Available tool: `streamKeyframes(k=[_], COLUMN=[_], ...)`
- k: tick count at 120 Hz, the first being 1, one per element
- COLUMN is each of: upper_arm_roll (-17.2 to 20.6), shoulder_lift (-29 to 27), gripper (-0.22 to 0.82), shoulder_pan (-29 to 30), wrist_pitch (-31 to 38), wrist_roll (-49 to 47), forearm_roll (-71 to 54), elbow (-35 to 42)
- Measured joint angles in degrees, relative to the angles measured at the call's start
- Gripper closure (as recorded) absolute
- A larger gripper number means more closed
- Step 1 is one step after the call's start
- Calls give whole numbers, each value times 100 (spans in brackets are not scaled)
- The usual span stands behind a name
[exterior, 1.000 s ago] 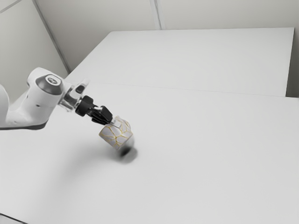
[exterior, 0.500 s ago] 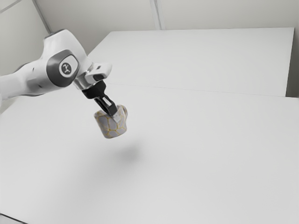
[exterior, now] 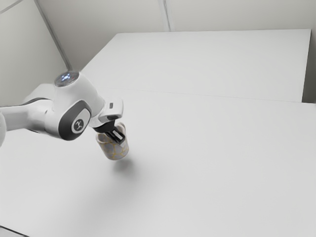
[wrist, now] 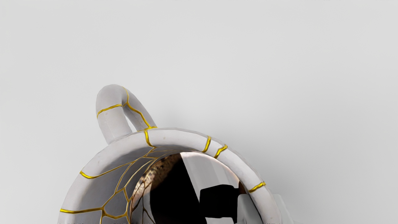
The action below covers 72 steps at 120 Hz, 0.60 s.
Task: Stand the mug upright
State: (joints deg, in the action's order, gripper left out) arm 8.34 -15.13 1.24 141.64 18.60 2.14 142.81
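At the exterior view's left, the white arm [exterior: 49, 114] comes in over the tabletop [exterior: 222, 163] and bends down to its hand [exterior: 112, 109]. Below the hand is the mug [exterior: 112, 151], pale with yellow lines, its mouth facing up and its base down. It looks close to upright, though I cannot tell whether it is exactly so. The pincer [exterior: 119, 140] reaches down at a slant and is pinching the mug's wall, one finger [wrist: 248, 210] inside the mouth and the other outside. A soft shadow [exterior: 124, 169] lies on the tabletop just beneath the base; whether the base touches the surface I cannot tell. Farther to the exterior view's right the tabletop spreads out pale, a thin seam crossing it, with a light wall [exterior: 237, 15] behind.

In the wrist view, the handle [wrist: 110, 96] stands out from the mug's side, away from the pinched part of the rim [wrist: 177, 137]. Inside is a dark, shiny surface [wrist: 171, 193] with speckled brown along its edge.
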Motion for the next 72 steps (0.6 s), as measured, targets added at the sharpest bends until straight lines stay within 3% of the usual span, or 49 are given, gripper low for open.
streamKeyframes(k=[29, 72], upper_arm_roll=[2, 6], shoulder_lift=[239, 779], gripper=[79, 79], shoulder_pan=[-6, -3], wrist_pitch=[1068, 1484], wrist_roll=[-378, -665], forearm_roll=[-174, -173], elbow=[366, 365])
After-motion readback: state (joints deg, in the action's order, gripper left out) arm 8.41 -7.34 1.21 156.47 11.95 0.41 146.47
